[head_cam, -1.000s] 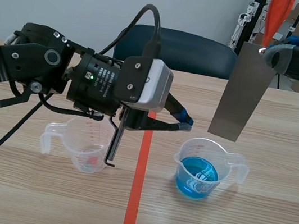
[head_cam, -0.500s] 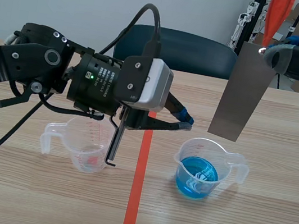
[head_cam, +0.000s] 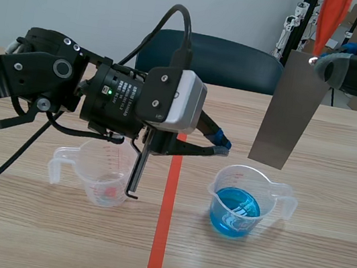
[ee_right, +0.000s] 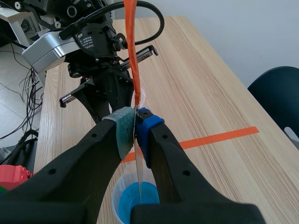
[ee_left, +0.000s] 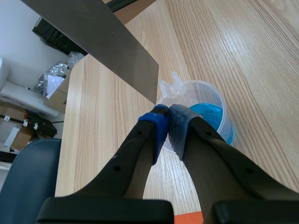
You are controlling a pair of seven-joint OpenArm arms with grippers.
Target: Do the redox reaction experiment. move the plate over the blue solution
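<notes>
Scene view: the plate [head_cam: 289, 111] hangs in the air from the right gripper [head_cam: 330, 66], which pinches it at the upper corner. It is a thin grey metal sheet, long side down and slightly tilted. Its lower edge sits above the clear beaker [head_cam: 225, 182] holding the blue solution [head_cam: 234, 213], clear of the rim and not in the liquid.

Right wrist view: the fingers are closed flat on the plate's two faces. You see the sheet edge-on, running down toward the blue.

Left wrist view: the left gripper [ee_left: 169, 114] has its fingers pressed together on nothing. It hovers just beside the filled beaker, above the bench [head_cam: 321, 265]. A second beaker [head_cam: 99, 174] stands well apart on the other side of the tape line, with a trace of red at its bottom.

Handling, as judged:
- The plate looks stiff and light, with smooth faces that are likely slippery against the pads.
- A corner hold lets the sheet pivot or swing, so you should move slowly. A grip nearer the middle of the top edge would hang truer.
- The beaker looks like thin plastic and light. A knock from the plate's lower corner could tip it or slop the solution.
- Centre the plate over the beaker mouth before any descent.
</notes>
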